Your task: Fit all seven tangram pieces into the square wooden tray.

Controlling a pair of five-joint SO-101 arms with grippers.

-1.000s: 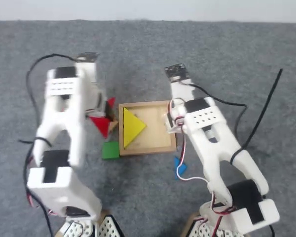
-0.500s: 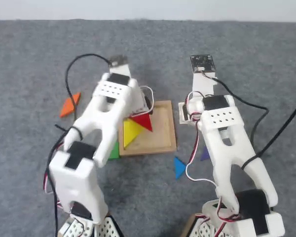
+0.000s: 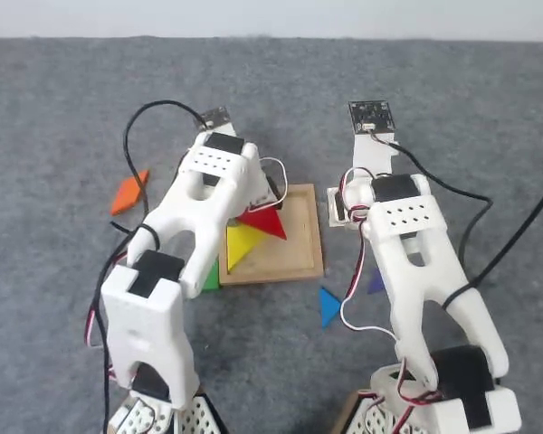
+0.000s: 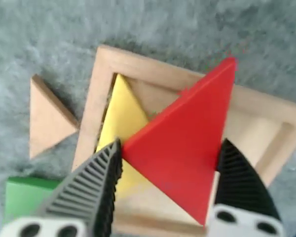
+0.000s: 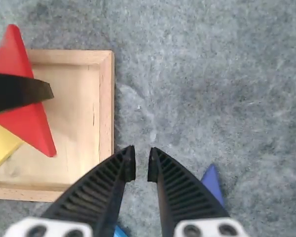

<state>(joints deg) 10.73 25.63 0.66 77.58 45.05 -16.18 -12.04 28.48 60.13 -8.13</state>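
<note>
I'm gripping red triangle (image 4: pixel 182 143) in left claw (image 4: pixel 170 148) above tray (image 4: pixel 101 84), overlapping yellow triangle (image 4: pixel 119 116) lying inside tray. I'm planning: turn long edge against yellow's, lower flat, release. Right claw (image 5: pixel 140 160), nearly closed, empty, is hanging just beside tray.

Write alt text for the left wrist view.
The left tool grips a red triangle over the wooden tray, overlapping a yellow triangle lying in it. A plain wooden triangle and a green piece lie outside the tray on grey carpet.
</note>
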